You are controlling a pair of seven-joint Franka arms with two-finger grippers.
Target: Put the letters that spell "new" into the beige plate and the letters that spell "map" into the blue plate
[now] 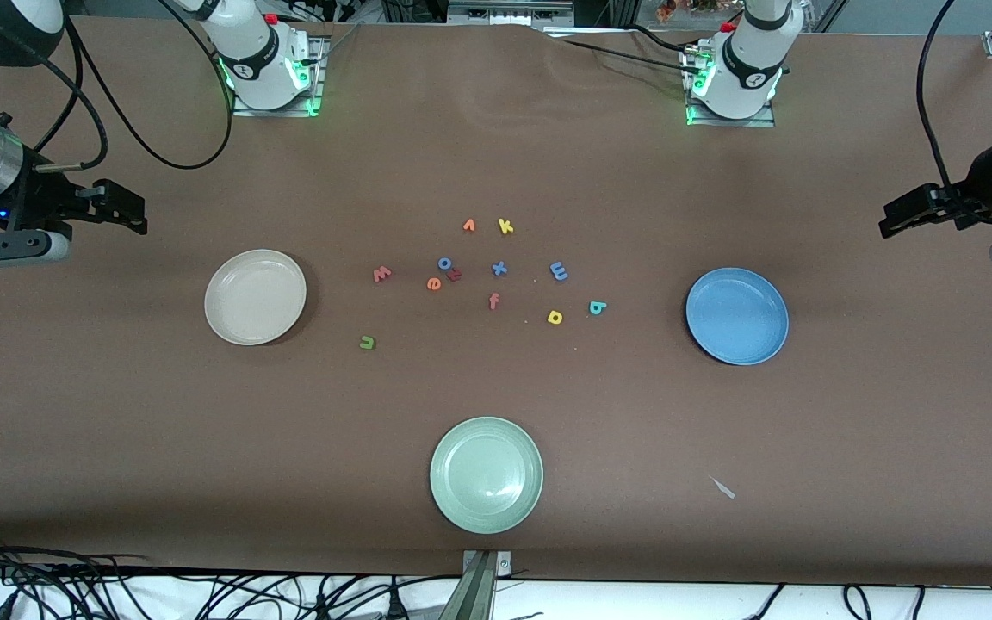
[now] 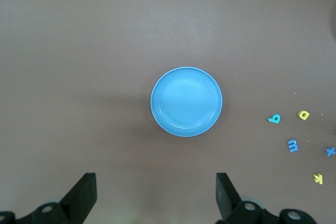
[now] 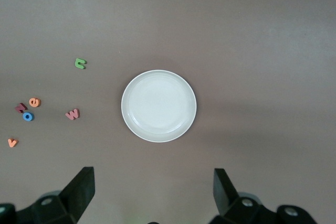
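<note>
1. Between the beige plate [image 1: 255,297] and the blue plate [image 1: 737,316], every foam letter lies loose on the brown surface [image 1: 117,430]; both plates hold nothing, so by my reading the task has not started and all six placements are left.
2. For "new": the green n [image 1: 367,343] lies nearest the front camera of the three, the salmon w [image 1: 381,275] sits toward the beige plate, and the orange e [image 1: 434,283] rests just beside the dark red z [image 1: 454,275] and blue o [image 1: 444,263].
3. For "map": the blue m [image 1: 559,271], yellow p [image 1: 554,318] and teal a [image 1: 597,307] cluster toward the blue plate.
4. Count: twelve letters in all, six wanted, six distractors, namely z, o, the blue x [image 1: 499,269], yellow k [image 1: 505,226], orange v [image 1: 468,226], plus a salmon f [image 1: 493,300].
5. Plates: three, counting the pale green plate [image 1: 486,474] nearest the camera.
6. Left hand [image 2: 155,195] hovers near the blue plate, fingers spread wide, empty; right hand [image 3: 152,192] hovers near the beige plate, likewise wide and empty.
</note>
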